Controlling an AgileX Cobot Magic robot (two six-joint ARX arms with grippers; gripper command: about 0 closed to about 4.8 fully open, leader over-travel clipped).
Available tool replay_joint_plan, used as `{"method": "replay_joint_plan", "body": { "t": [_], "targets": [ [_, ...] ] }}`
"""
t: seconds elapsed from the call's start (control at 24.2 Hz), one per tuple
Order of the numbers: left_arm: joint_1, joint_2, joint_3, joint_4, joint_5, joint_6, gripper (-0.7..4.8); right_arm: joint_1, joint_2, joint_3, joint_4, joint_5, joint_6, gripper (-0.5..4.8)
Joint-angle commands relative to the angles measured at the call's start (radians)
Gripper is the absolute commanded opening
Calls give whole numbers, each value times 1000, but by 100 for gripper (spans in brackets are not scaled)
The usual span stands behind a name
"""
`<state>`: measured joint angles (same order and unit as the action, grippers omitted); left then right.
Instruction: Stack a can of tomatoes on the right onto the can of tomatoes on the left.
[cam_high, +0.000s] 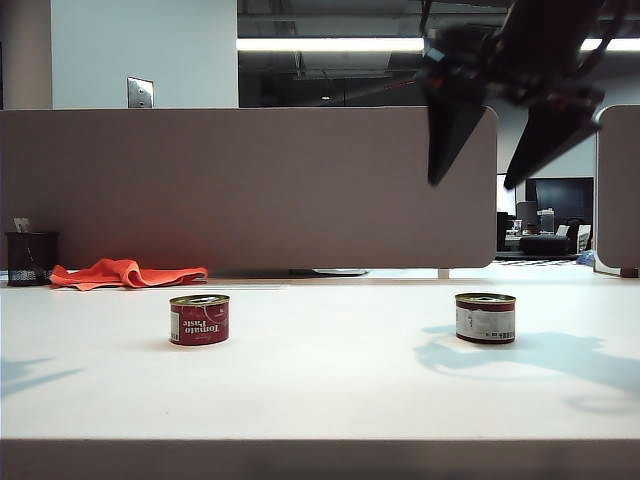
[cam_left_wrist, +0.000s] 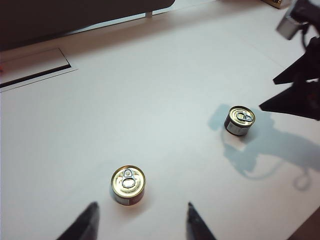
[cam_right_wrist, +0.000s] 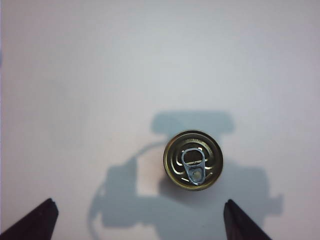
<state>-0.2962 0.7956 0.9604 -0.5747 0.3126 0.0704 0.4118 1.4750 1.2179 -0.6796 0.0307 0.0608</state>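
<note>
Two small tomato cans stand upright on the white table (cam_high: 330, 380). The left can (cam_high: 199, 319) has a red label and sits just ahead of my left gripper (cam_left_wrist: 142, 205), which is open and empty; the can (cam_left_wrist: 128, 185) lies beyond its fingertips. The right can (cam_high: 485, 317) shows its white label panel. High above it hangs my right gripper (cam_high: 472, 182), open with nothing between its fingers. In the right wrist view the can's pull-tab lid (cam_right_wrist: 193, 160) lies ahead of the wide-open gripper (cam_right_wrist: 139, 201). The left wrist view also shows the right can (cam_left_wrist: 239, 120) and the right gripper (cam_left_wrist: 267, 94).
An orange cloth (cam_high: 125, 273) and a black mesh pen cup (cam_high: 30, 258) lie at the back left, against a grey partition (cam_high: 250, 185). A dark slot (cam_left_wrist: 35, 70) runs along the table's far side.
</note>
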Motion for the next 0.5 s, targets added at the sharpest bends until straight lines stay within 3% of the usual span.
{"method": "replay_joint_plan", "body": {
  "t": [0.04,0.21,0.5],
  "targets": [
    [2,-2,6,3,27,-4,221,-4,102,78,-55,47,72,479],
    [2,-2,6,-21,29,-4,221,-4,221,133,-77,109,95,479],
    [2,-2,6,-32,29,-3,221,-46,294,133,-43,94,126,479]
  ]
}}
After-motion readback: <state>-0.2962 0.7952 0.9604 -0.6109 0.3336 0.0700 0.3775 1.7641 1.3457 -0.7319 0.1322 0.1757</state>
